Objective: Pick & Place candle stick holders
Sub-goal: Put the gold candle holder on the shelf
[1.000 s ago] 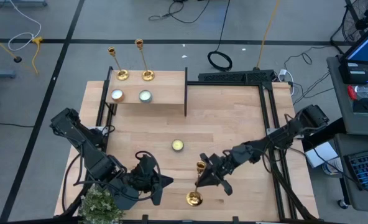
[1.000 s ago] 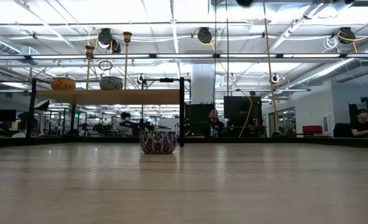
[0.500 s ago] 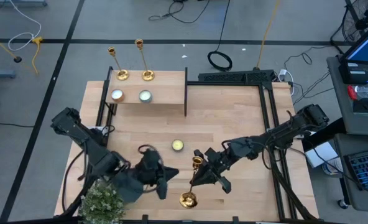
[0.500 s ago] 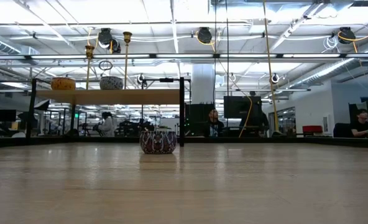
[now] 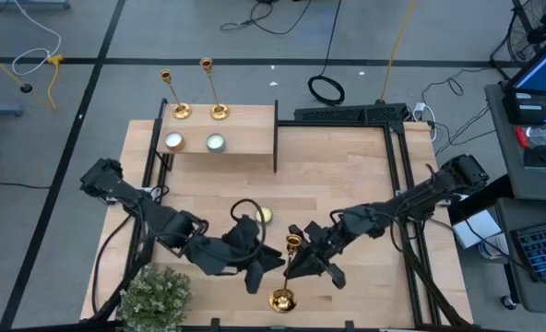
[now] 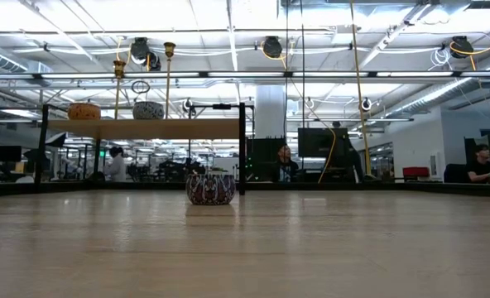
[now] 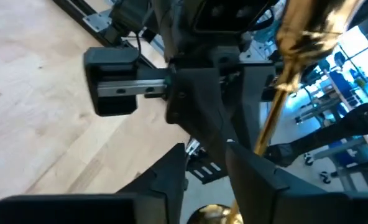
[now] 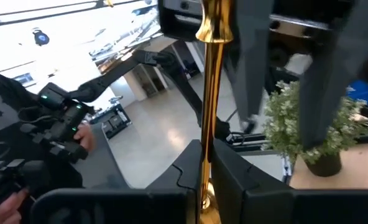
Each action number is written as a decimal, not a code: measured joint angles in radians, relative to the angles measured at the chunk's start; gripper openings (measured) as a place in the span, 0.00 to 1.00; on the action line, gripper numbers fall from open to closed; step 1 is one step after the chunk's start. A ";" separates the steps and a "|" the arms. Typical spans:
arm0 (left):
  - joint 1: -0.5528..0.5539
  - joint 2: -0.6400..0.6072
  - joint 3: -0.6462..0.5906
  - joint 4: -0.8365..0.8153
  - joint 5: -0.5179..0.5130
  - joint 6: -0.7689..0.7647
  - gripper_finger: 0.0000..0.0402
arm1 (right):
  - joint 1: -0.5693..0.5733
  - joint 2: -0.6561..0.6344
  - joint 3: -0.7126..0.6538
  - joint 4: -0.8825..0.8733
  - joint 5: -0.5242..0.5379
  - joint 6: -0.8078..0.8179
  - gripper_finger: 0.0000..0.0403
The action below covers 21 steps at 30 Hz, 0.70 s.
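Observation:
My right gripper (image 5: 296, 265) is shut on a gold candlestick holder (image 5: 289, 272) over the table's near middle. Its cup (image 5: 293, 243) points toward the far edge and its round base (image 5: 282, 300) toward the near edge. My left gripper (image 5: 269, 263) is open just left of the stem. In the left wrist view (image 7: 206, 177) the stem (image 7: 270, 121) runs past one finger, and I cannot tell whether it touches. Two more gold holders (image 5: 174, 95) (image 5: 213, 90) stand on their bases on the raised wooden shelf (image 5: 245, 138). My right gripper pinches the thin stem (image 8: 207, 134) between its two fingers, below the cup and above the base. The fingers lie across the stem, coming from the table's right. The holder sits tilted in the hold. I cannot tell whether its base touches the table.
A white tealight (image 5: 173, 141) and a greenish one (image 5: 216, 142) sit on the shelf. A yellow tealight (image 5: 265, 215) on the table is half hidden by my left arm. A potted plant (image 5: 153, 295) stands at the near left corner. A black frame (image 5: 397, 184) borders the right side.
My left gripper has gone toward the table's right edge, from beside the plant to close beside the held candlestick holder. My right gripper has risen with the holder, still shut on its stem.

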 joint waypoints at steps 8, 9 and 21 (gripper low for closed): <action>-0.006 0.000 0.000 0.022 0.032 -0.025 0.43 | 0.007 0.000 0.000 0.011 -0.005 0.012 0.04; -0.006 0.000 0.000 0.045 0.035 -0.018 0.44 | 0.007 0.000 0.000 0.011 -0.009 0.020 0.04; 0.005 0.000 0.000 0.161 0.077 0.076 0.53 | 0.007 -0.001 0.000 0.040 -0.026 0.027 0.04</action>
